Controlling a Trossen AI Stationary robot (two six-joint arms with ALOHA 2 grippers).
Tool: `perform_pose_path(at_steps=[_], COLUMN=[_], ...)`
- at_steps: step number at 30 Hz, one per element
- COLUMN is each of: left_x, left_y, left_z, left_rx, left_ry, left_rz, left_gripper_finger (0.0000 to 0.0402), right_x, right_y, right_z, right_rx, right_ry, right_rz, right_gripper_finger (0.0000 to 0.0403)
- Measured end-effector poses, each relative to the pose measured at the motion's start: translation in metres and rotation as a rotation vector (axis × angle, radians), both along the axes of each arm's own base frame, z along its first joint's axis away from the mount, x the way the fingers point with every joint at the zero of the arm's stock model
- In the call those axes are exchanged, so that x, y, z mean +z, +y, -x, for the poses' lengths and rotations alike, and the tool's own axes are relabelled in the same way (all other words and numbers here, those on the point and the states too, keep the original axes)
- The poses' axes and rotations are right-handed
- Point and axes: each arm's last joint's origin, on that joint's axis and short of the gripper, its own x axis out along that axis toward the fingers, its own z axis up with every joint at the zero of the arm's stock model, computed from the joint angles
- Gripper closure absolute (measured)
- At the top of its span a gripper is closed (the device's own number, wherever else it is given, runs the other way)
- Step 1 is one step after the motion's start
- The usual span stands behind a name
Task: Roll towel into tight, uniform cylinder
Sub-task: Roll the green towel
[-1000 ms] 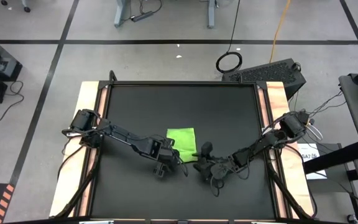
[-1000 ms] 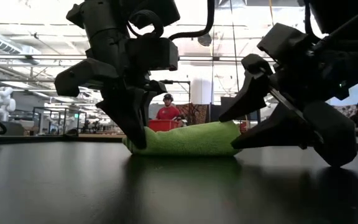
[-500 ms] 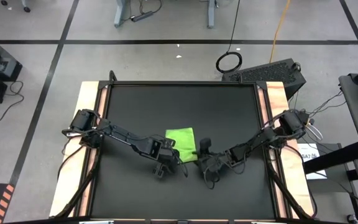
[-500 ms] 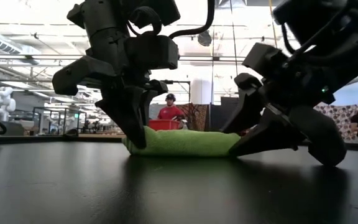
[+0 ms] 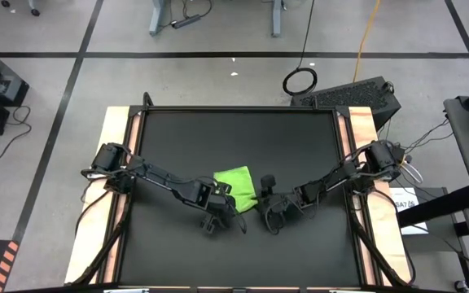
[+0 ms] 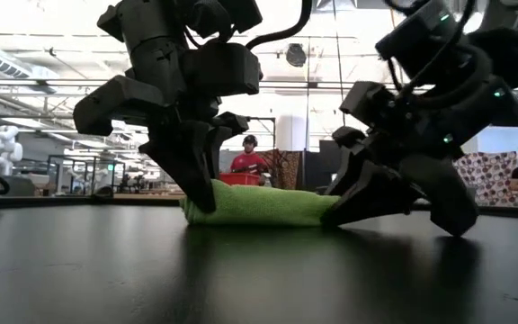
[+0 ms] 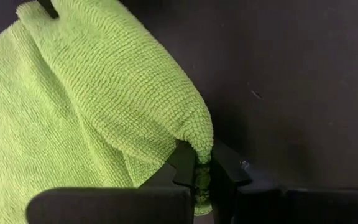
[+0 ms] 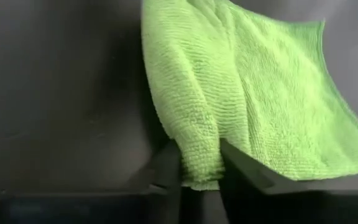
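1. Since a second ago, the right gripper [image 5: 265,213] has slid toward the left gripper [image 5: 233,213], and the towel [image 5: 236,183] has gone to a more skewed, bunched shape with its near edge still lifted into a soft roll.
2. Both grippers now sit at the near edge of the towel, one at each end of the rolled lip; the rest of the cloth lies flat on the black table [image 5: 300,146] beyond the fingertips.
3. On the left wrist view, the left gripper [image 7: 202,180] has its fingers [image 7: 184,163] drawn narrow, pinching a corner of the fold between them.
4. On the right wrist view, the right gripper [image 8: 199,167] has its fingers [image 8: 169,163] set a little wider, with a thick ridge of towel [image 8: 241,93] held between them.
5. From table height, the towel [image 6: 259,205] is a low hump spanning the gap between the two sets of fingers and resting on the table.
6. The cloth looks light, soft and limp, with a nubby weave that should grip the fingers rather than slip. It will likely sag and unroll wherever it is not held, and a one-sided pull will likely skew it.
7. The best hold appears to be the two ends of the rolled lip, right where the fingers are, so that the roll turns evenly.
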Motion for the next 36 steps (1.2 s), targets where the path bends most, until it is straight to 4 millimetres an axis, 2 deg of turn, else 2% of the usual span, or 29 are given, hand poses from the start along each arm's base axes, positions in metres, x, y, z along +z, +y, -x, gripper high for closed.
perform_pose_path(at_steps=[4,6,11,19,24,32,36], left_x=[0.001,0.002,0.003,0.001,0.007,0.046,0.052], left_y=[0.000,0.000,0.000,0.000,0.002,-0.014,-0.027], left_z=[0.000,0.000,0.002,0.006,0.009,0.024,0.030], left_rx=[-0.004,-0.004,-0.003,0.032,0.116,0.106,0.068], left_ry=[-0.006,-0.006,0.009,0.049,0.027,-0.154,-0.191], left_rz=[0.003,0.004,0.005,0.006,-0.076,-0.268,-0.317], left_gripper_finger=[0.0380,0.0379,0.0354,0.0261,0.0218,0.0206,0.0206], right_x=[0.000,0.000,0.000,0.004,0.007,0.010,0.010], right_y=[-0.009,-0.014,-0.029,-0.043,-0.051,-0.063,-0.065], right_z=[-0.003,-0.004,-0.008,-0.010,-0.010,-0.010,-0.010], right_rx=[-0.013,-0.029,-0.039,0.014,0.041,0.027,0.003], right_ry=[0.002,0.003,0.023,0.097,0.116,0.162,0.182], right_rz=[-0.119,-0.199,-0.470,-0.835,-0.976,-1.156,-1.201], right_gripper_finger=[0.0374,0.0392,0.0382,0.0390,0.0390,0.0391,0.0391])
